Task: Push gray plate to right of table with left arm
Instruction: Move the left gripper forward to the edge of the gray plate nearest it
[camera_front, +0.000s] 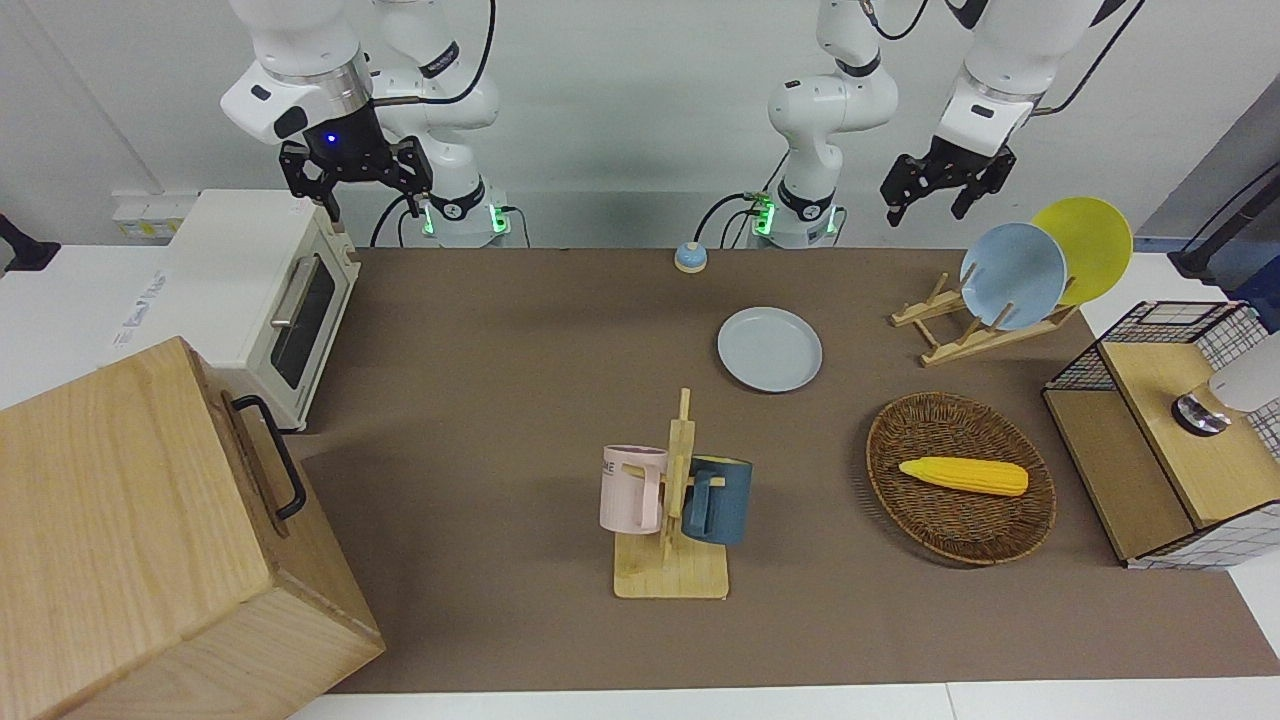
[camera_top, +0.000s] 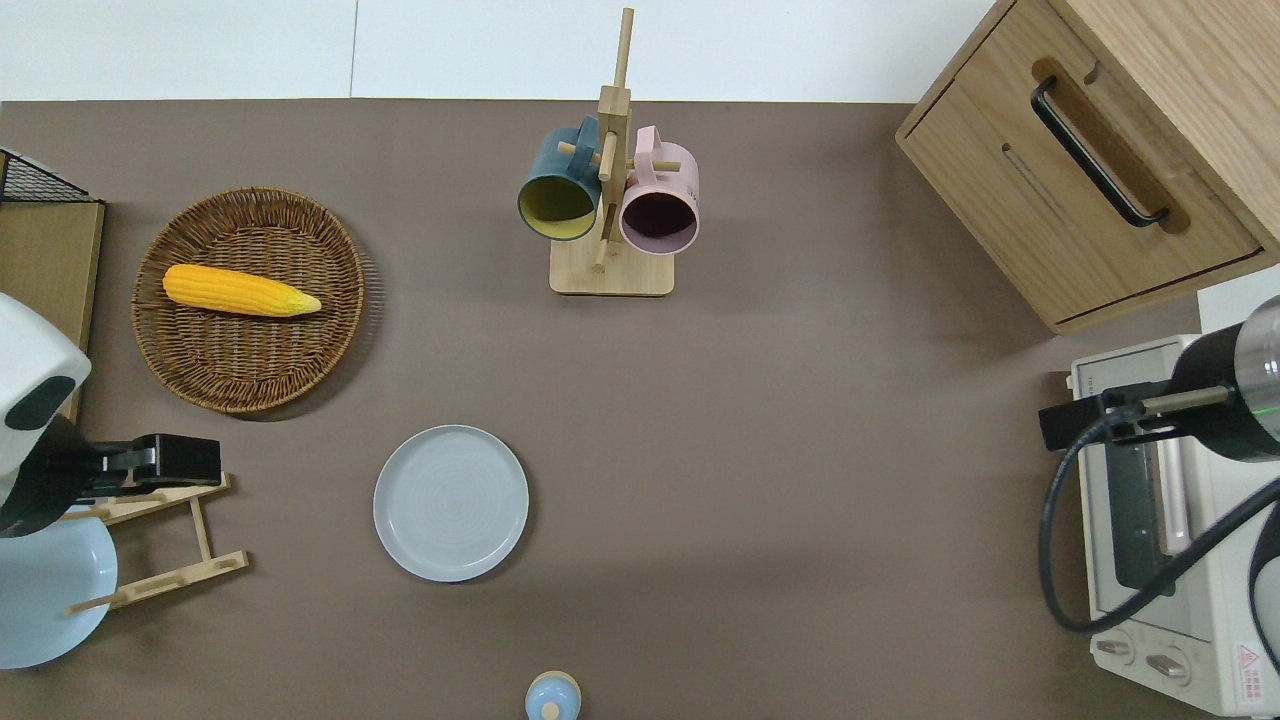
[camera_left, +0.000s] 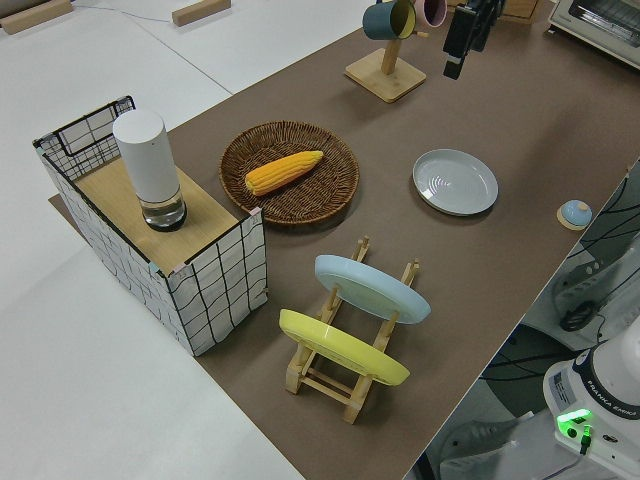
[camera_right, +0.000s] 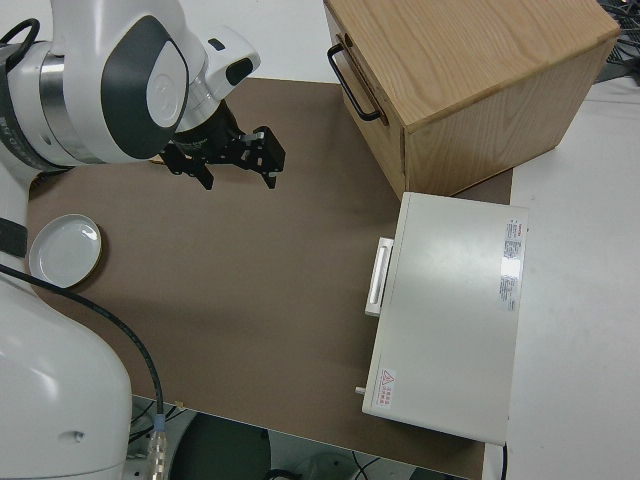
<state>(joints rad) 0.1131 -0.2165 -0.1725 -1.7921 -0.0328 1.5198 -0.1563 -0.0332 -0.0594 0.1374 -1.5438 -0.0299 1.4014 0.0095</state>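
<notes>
The gray plate (camera_front: 769, 349) lies flat on the brown table (camera_front: 500, 330), near the middle and a bit toward the left arm's end. It also shows in the overhead view (camera_top: 451, 503) and the left side view (camera_left: 455, 182). My left gripper (camera_front: 935, 195) is open and empty, up in the air. In the overhead view the left gripper (camera_top: 185, 460) is over the wooden plate rack's end, a plate's width from the gray plate, toward the left arm's end. My right gripper (camera_front: 355, 195) is open and parked.
A plate rack (camera_top: 160, 545) holds an upright blue plate (camera_front: 1012, 275) and a yellow plate (camera_front: 1085, 245). A wicker basket (camera_top: 250, 350) holds corn (camera_top: 240, 290). A mug rack (camera_top: 610, 200), wooden cabinet (camera_top: 1090, 150), toaster oven (camera_front: 260, 300), small blue knob (camera_top: 552, 695) and wire crate (camera_front: 1170, 430) stand around.
</notes>
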